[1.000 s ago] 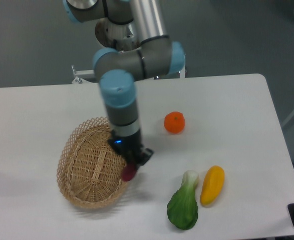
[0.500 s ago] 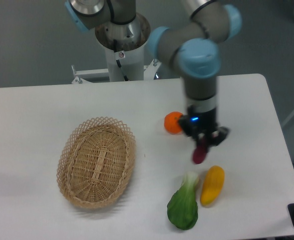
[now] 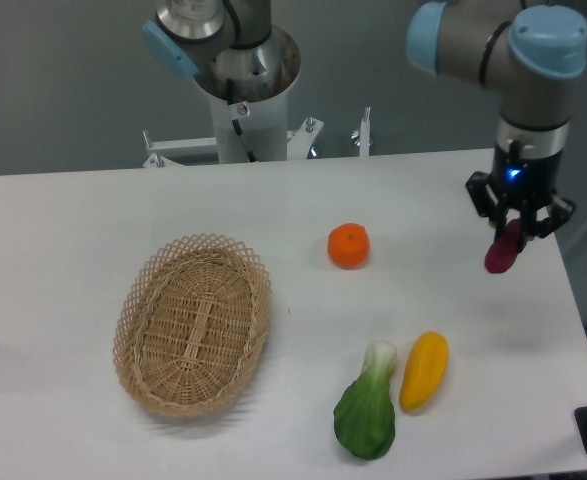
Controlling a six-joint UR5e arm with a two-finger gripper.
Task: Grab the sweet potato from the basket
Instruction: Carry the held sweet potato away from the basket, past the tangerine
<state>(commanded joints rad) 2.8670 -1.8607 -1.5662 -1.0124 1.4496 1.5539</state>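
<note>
- Fixed camera, grip: the gripper point(image 3: 517, 222) hung at the right of the frame, its jaws closed on the upper end of the sweet potato point(image 3: 502, 252), which was held clear above the white bench point(image 3: 93, 220). About the upper half lay between the jaws; the rest hung below them, unsupported.
- Fixed camera, location: the sweet potato was well apart from the basket point(image 3: 192, 323), which sat at lower left with nothing visible inside it. By this layout the pick-up appeared already accomplished.
- Fixed camera, risk: the hold was on a tapered end, so the tuber could probably slide out or swing if the arm moved sharply. It hung near the bench's right edge, so a drop there might roll it off the bench.
- Fixed camera, further risk: a drop made nearer the middle could land it by the yellow vegetable point(image 3: 423, 370), the leafy green point(image 3: 367, 413) or the orange point(image 3: 349, 245).
- Fixed camera, orientation: the long axis ran near vertical with a slight tilt, upper end toward the jaws and lower broad, rounded end pointing down and a little to the left of the frame.
</note>
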